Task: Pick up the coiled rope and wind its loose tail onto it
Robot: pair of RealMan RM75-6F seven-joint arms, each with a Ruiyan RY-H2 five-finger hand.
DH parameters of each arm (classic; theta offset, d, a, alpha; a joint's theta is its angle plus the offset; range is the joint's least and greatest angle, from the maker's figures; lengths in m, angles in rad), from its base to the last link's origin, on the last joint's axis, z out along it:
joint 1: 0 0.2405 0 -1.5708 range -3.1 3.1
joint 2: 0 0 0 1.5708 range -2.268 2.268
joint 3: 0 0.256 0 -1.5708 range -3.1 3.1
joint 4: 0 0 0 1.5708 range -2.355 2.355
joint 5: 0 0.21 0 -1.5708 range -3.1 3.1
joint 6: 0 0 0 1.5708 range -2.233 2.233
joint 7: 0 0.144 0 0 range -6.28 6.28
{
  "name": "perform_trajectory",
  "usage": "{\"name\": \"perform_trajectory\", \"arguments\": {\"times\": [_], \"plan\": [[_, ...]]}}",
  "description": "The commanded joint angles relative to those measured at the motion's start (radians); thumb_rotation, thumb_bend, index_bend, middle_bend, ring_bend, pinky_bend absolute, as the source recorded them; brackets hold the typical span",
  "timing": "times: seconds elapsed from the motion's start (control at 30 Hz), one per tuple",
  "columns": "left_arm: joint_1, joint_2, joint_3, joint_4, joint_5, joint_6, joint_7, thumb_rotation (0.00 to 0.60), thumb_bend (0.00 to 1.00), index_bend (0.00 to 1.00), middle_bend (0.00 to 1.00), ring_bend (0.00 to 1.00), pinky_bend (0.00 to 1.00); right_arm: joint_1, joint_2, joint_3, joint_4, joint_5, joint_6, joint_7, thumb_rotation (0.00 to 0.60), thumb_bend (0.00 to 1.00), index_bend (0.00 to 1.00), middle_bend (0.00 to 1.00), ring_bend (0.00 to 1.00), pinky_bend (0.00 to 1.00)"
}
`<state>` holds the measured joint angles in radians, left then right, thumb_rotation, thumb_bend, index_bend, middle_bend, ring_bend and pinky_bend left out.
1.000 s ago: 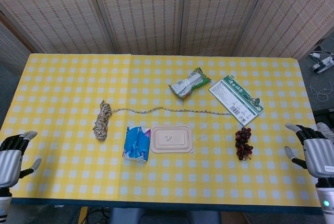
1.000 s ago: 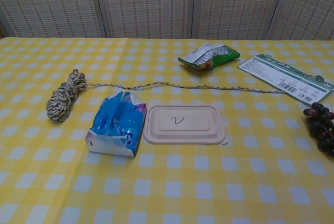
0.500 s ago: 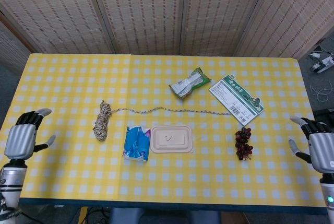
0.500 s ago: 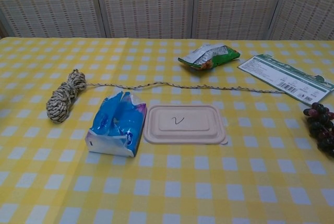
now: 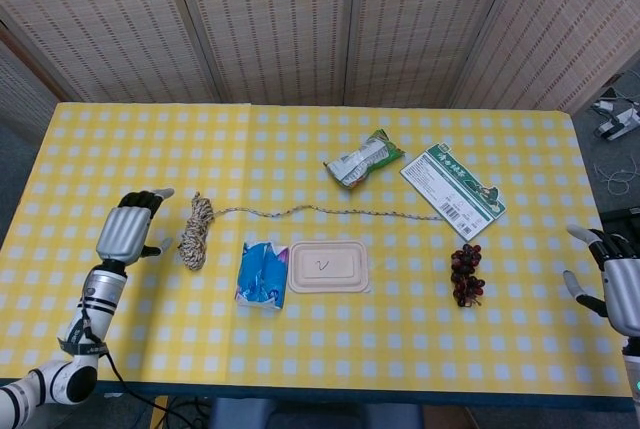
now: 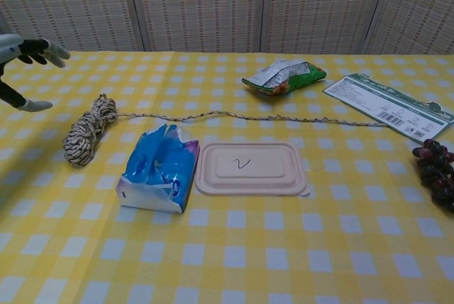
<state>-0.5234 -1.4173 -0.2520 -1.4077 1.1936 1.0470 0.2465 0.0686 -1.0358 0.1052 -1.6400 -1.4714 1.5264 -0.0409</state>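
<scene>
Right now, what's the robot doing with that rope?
Nothing is picked up yet. The left hand is open beside the rope coil, not touching it. The tail lies stretched out across the table, toward the card. The right hand is open at the table's right edge, holding nothing.

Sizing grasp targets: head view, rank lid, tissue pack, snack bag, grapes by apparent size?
1. Beige lid
2. Blue tissue pack and green snack bag: look alike, unranked
3. Grapes

one coiled rope (image 5: 195,233), one tissue pack (image 5: 262,274), two hands (both empty)
</scene>
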Motion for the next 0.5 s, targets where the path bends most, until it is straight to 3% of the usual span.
{"name": "perform_trajectory", "arguments": {"times": [0.03,0.17,0.5], "plan": [[-0.028,-0.032,-0.001,0.013,-0.047,-0.028,0.04,0.6,0.26,0.16,0.21,0.19,0.14,-0.002,-0.001,-0.001,0.002,0.002,-0.001,0.002,0.6,0.28,0.24,0.3,0.3,0.37],[-0.05,-0.074,-0.01,0.016,-0.113,-0.03,0.093,0.593,0.25,0.14,0.21,0.19,0.14,-0.005,-0.004,-0.003,0.009,0.007,-0.003,0.008,0.6,0.28,0.24,0.3,0.3,0.37],[-0.097,-0.152,-0.009,0.013,-0.263,-0.026,0.228,0.491,0.25,0.08,0.18,0.18,0.14,-0.012,-0.008,-0.006,0.025,0.014,-0.007,0.029,0.6,0.28,0.24,0.3,0.3,0.37]]}}
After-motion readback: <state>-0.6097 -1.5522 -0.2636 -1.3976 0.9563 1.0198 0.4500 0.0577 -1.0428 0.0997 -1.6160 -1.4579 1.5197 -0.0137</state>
